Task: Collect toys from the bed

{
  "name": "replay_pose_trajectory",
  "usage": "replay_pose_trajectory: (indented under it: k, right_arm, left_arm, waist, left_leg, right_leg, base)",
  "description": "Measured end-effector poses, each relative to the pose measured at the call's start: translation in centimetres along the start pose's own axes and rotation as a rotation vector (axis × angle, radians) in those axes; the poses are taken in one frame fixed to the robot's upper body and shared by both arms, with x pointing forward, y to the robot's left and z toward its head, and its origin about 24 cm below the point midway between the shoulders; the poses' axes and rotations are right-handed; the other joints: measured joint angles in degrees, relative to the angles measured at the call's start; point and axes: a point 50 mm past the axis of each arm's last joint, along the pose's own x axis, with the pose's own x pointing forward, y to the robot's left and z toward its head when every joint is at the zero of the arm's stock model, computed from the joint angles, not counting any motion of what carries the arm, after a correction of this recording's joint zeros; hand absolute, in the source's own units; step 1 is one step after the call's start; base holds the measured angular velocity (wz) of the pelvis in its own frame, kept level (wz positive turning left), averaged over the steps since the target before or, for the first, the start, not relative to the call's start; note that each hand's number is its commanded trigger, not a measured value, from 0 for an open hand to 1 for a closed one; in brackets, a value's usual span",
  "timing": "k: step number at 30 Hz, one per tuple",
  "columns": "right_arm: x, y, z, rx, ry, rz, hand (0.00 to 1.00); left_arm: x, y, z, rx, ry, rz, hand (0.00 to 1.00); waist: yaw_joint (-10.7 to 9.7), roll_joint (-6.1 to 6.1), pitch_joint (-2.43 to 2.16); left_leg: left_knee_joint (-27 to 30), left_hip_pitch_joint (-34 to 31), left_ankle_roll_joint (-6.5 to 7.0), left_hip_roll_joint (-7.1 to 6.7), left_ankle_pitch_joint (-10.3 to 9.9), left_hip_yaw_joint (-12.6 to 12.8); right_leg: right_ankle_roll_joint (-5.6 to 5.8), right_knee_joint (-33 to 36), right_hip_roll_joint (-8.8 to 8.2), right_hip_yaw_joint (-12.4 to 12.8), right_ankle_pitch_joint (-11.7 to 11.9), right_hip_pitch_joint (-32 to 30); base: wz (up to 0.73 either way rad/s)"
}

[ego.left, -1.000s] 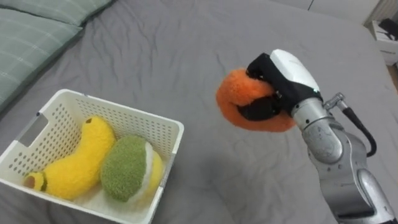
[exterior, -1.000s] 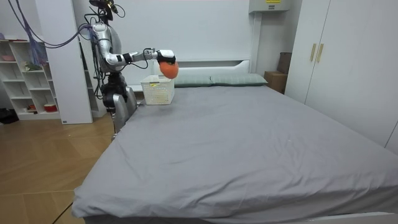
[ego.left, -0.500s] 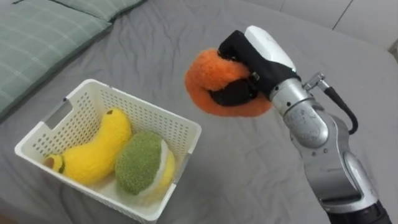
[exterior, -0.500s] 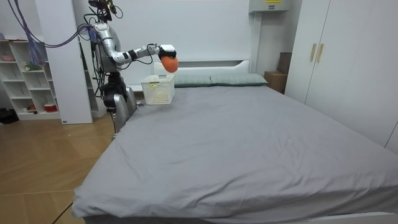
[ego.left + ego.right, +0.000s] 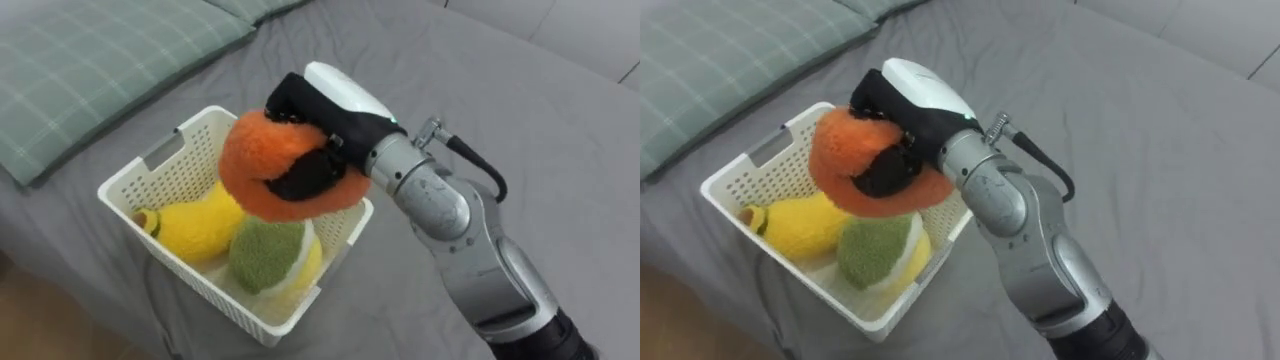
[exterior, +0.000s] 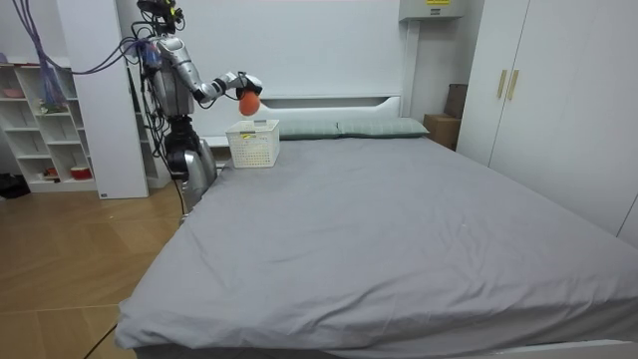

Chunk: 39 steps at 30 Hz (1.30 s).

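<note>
Orange toy (image 5: pixel 262 165) held over the basket (image 5: pixel 128 172).
The right hand (image 5: pixel 335 100) is clamped around the orange toy at frame centre, directly above the white basket on the grey bed (image 5: pixel 560 140); a yellow toy (image 5: pixel 195 228) and a green toy (image 5: pixel 265 262) lie inside.

We can read no text, number or sign anywhere. A small yellow label (image 6: pixel 436 2) sits on the white wall box (image 6: pixel 419 12) at about one o'clock in the room view, but its print is too small to make out.
</note>
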Motion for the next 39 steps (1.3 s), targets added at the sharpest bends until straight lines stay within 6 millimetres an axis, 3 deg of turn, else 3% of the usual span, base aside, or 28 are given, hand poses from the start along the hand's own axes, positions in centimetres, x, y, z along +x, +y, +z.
replay_pose_trajectory:
  k: [2, 3, 4, 6, 21, 29, 34, 39]
  right_arm:
    - [0.1, 0.1, 0.0, 0.001, 0.006, 0.014, 0.67]
    - [0.1, 0.1, 0.0, 0.002, 0.010, 0.018, 0.55]
    - [0.2, 0.3, -0.1, 0.003, 0.018, 0.026, 0.29]
    - [0.2, 0.5, -0.2, 0.006, 0.028, 0.036, 0.00]
    - [0.5, 1.2, -1.0, 0.013, 0.066, 0.057, 0.00]
    - [0.6, 1.4, -1.7, 0.010, 0.094, 0.059, 0.00]
    - [0.6, 1.4, -1.7, 0.009, 0.094, 0.058, 0.00]
    - [0.5, 1.1, -1.8, -0.011, 0.104, 0.046, 0.00]
  left_arm:
    - [0.0, -0.1, 0.2, 0.001, -0.002, -0.001, 0.00]
    - [0.0, -0.1, 0.2, 0.001, 0.000, -0.001, 0.00]
    - [0.0, 0.0, 0.1, 0.021, 0.008, 0.002, 0.00]
    - [0.0, 0.0, 0.1, 0.039, 0.014, 0.005, 0.00]
    - [0.0, -0.1, 1.2, 0.102, -0.018, 0.043, 0.00]
    - [-0.1, -0.2, 1.9, 0.098, -0.047, 0.070, 0.00]
    - [-0.1, -0.2, 1.9, 0.097, -0.046, 0.070, 0.00]
    - [-0.1, -0.2, 1.8, 0.091, -0.045, 0.070, 0.00]
  waist:
    - [0.56, -0.28, -0.01]
    - [0.80, -0.34, -0.03]
    - [1.49, -0.43, -0.05]
    - [2.13, -0.51, -0.02]
    - [2.48, -0.78, 0.02]
    - [2.61, -1.74, -0.25]
    - [2.32, -2.27, -0.08]
    - [1.36, -2.03, 0.09]
  left_leg:
    - [0.51, -0.67, 0.00, -0.30, 0.14, -1.14]
    - [0.61, -0.75, 0.00, -0.37, 0.17, -1.31]
    - [0.62, -0.84, 0.03, -0.52, 0.31, -1.55]
    - [0.65, -0.95, 0.10, -0.76, 0.48, -1.89]
    - [1.53, -1.41, -0.01, -1.13, 0.75, -3.31]
    - [1.50, -1.33, 0.00, -1.12, 0.76, -3.30]
    - [1.57, -1.30, 0.00, -1.13, 0.77, -3.23]
    - [1.78, -1.26, 0.00, -1.17, 0.76, -3.24]
  right_leg:
    - [0.01, -0.01, -0.28, -1.37, -0.01, -0.01]
    - [0.02, -0.01, -0.27, -1.44, -0.01, -0.01]
    - [0.09, 0.00, -0.25, -1.40, -0.06, 0.01]
    - [0.24, 0.04, -0.29, -1.42, -0.15, 0.06]
    - [0.28, 0.13, -0.34, -2.01, -0.18, 0.62]
    - [0.28, 0.13, -0.34, -1.98, -0.18, 0.63]
    - [0.28, 0.18, -0.34, -1.74, -0.18, 0.68]
    - [0.28, 0.20, -0.32, -1.44, -0.18, 0.79]
  base:
    - [0.25]
    - [0.21]
    - [0.11]
    - [0.13]
    - [0.05]
    - [0.00]
    - [0.00]
    - [0.00]
